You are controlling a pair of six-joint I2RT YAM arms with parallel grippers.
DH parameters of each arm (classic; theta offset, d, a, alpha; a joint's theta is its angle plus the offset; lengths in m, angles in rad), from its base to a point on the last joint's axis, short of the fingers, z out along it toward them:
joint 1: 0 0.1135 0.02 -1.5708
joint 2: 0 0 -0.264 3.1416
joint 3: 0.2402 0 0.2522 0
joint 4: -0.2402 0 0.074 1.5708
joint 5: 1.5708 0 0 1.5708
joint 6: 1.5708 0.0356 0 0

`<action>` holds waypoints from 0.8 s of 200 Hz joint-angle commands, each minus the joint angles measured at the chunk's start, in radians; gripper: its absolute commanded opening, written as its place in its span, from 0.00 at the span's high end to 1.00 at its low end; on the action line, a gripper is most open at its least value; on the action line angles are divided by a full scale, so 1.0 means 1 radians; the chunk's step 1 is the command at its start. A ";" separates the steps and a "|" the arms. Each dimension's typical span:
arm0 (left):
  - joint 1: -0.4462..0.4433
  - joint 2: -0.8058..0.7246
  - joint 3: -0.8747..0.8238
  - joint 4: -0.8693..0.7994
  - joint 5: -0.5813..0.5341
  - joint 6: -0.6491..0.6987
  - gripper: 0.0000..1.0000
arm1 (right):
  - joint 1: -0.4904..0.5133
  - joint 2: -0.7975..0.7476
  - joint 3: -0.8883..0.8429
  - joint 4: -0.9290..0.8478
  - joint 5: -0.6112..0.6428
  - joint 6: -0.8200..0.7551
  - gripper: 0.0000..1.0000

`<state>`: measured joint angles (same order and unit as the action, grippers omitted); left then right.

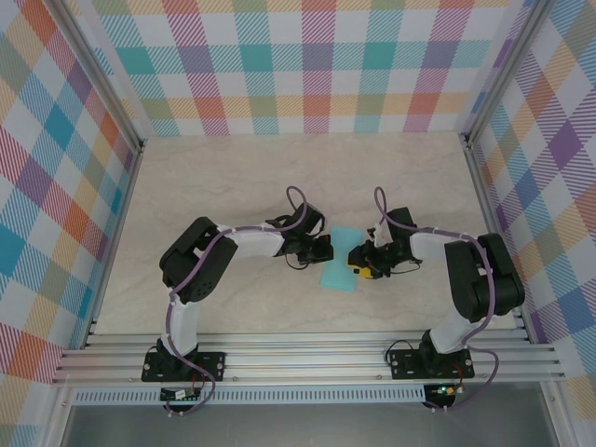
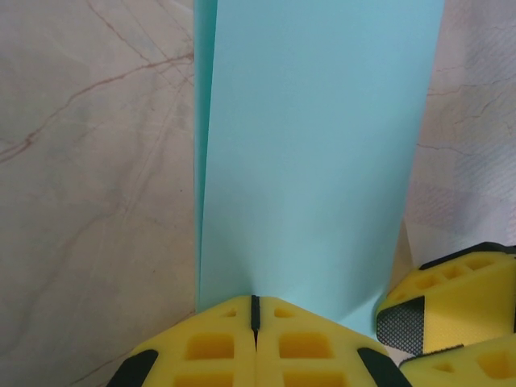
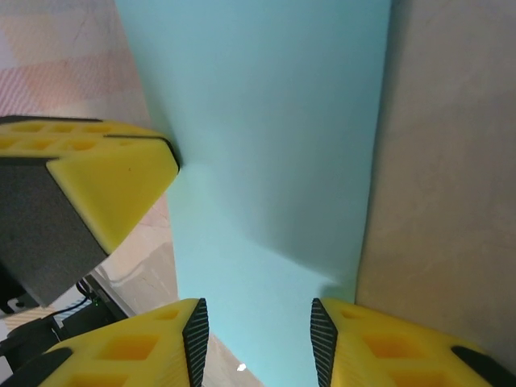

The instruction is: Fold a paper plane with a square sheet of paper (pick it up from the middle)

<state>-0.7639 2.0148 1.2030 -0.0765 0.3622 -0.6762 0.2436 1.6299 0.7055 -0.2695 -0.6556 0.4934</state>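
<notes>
Clearly thin, limp and easily creased, the cyan sheet of paper (image 1: 341, 268) lies on the marble table (image 1: 279, 186) between both grippers. The left gripper (image 2: 255, 322) pinches one edge; the right gripper (image 3: 258, 330) straddles the opposite edge, jaws apart. It is best taken gently by the edges.

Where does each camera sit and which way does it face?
Top external: above and behind, looking down at the marble-look table; both arms visible.
Left wrist: looks along the shut left gripper pinching the thin light-blue paper sheet.
Right wrist: looks along the open right gripper at that sheet.
Wrist views share the sheet and each other's gripper.
</notes>
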 commanded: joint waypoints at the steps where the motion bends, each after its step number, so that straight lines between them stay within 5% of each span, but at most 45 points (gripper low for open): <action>1: -0.014 0.012 -0.028 -0.101 -0.019 0.015 1.00 | 0.008 -0.072 -0.030 -0.024 -0.026 -0.003 0.58; 160: -0.016 0.016 -0.013 -0.104 -0.016 0.014 1.00 | 0.100 -0.172 -0.131 -0.041 0.004 0.024 0.58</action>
<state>-0.7643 2.0148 1.2030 -0.0765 0.3622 -0.6762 0.3275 1.4452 0.6125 -0.3050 -0.6334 0.5133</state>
